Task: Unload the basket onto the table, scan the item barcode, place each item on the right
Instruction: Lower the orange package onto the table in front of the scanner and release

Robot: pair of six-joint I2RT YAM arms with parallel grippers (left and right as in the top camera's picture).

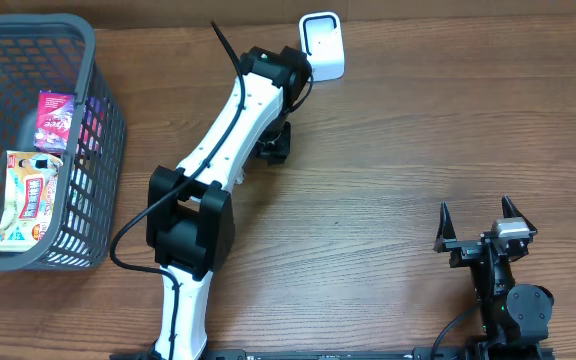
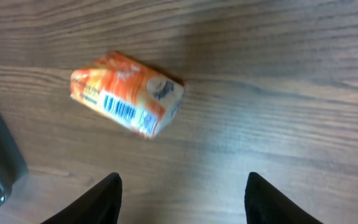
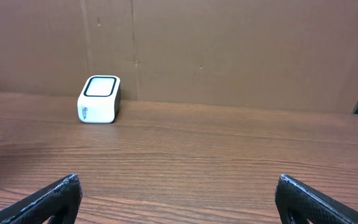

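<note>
Wooden tabletop [image 2: 278, 74] has the small orange plastic packet [image 2: 126, 93] lying loose just ahead of the left gripper [image 2: 184, 182], whose fingers [image 2: 104, 196] are spread with nothing between them, so honestly a sloppy grab could cover its barcode [image 2: 120, 111] or shove it away from the white box scanner [image 1: 323, 45].

The orange packet [image 2: 126, 93] bears a barcode [image 2: 118, 109], but no lettering anywhere is sharp enough to read.

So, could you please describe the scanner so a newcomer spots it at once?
From the grey basket on the left, look right past the far end of the white arm. The scanner is the small white box there; its dark-rimmed face sets it apart from the arm.
</note>
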